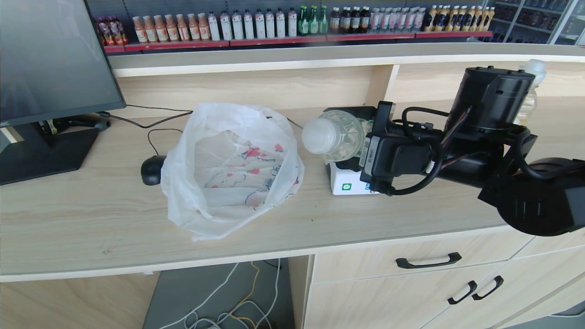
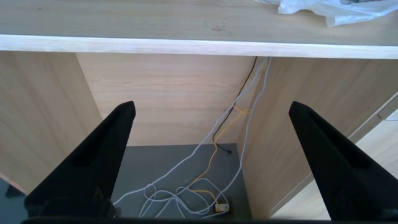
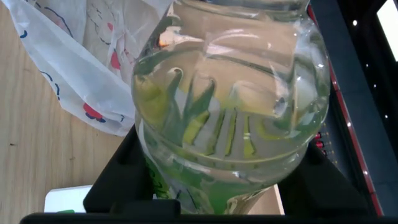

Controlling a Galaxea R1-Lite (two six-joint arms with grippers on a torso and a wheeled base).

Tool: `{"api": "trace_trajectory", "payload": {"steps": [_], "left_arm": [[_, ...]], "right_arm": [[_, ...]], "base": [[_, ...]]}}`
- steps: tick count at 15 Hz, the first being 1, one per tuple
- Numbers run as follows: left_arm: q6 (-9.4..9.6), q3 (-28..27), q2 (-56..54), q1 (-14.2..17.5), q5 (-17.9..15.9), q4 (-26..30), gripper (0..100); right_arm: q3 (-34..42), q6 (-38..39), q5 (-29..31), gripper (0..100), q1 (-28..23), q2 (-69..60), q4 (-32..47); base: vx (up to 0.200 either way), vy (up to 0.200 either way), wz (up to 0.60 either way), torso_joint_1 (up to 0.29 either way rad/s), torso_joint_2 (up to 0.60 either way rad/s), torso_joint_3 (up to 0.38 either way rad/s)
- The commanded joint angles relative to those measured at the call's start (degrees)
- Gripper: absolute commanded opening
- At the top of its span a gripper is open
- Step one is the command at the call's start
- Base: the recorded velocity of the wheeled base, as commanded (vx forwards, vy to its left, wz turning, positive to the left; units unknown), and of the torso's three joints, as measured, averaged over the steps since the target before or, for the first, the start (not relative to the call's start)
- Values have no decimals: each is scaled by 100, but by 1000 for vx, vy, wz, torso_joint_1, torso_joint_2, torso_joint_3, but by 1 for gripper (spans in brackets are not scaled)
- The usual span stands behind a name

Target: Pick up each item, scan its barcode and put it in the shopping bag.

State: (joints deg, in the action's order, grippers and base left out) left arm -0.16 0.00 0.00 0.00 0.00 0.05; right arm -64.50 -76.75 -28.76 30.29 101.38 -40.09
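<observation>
worktop (image 1: pixel 91 219): carries bag and scanner (image 1: pixel 349 183).
shopping bag (image 1: pixel 228 169): thin white plastic, mouth open, just beside the scanner.
bottle (image 1: pixel 336 135): sideways above the scanner, cap towards the bag. Looks filled, so probably hefty. Wall is smooth and thin; best held on the ribbed body.
right claw (image 1: pixel 371 137): clamped on the bottle's body.
left claw (image 2: pixel 211 109): spread, empty, below the worktop edge.

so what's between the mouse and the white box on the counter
The open shopping bag lies between the mouse and the white box, as the head view shows.
</observation>
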Motion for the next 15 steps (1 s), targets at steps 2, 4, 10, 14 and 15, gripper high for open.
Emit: {"api": "trace_trajectory", "payload": {"steps": [2, 4, 10, 14, 15], "left_arm": [[-2, 0, 0, 0, 0, 4, 100], [-2, 0, 0, 0, 0, -5, 100], [-2, 0, 0, 0, 0, -5, 100], [-2, 0, 0, 0, 0, 4, 100], [-2, 0, 0, 0, 0, -5, 100]], "right_arm": [[-1, -6, -16, 0, -6, -21, -16], [16, -6, -25, 0, -24, -21, -16], [8, 2, -25, 0, -15, -48, -16], [-27, 73, -16, 0, -15, -48, -16], [-45, 108, -16, 0, -15, -92, -16]], "base": [[0, 0, 0, 0, 0, 0], [0, 0, 0, 0, 0, 0], [0, 0, 0, 0, 0, 0], [0, 0, 0, 0, 0, 0], [0, 0, 0, 0, 0, 0]]}}
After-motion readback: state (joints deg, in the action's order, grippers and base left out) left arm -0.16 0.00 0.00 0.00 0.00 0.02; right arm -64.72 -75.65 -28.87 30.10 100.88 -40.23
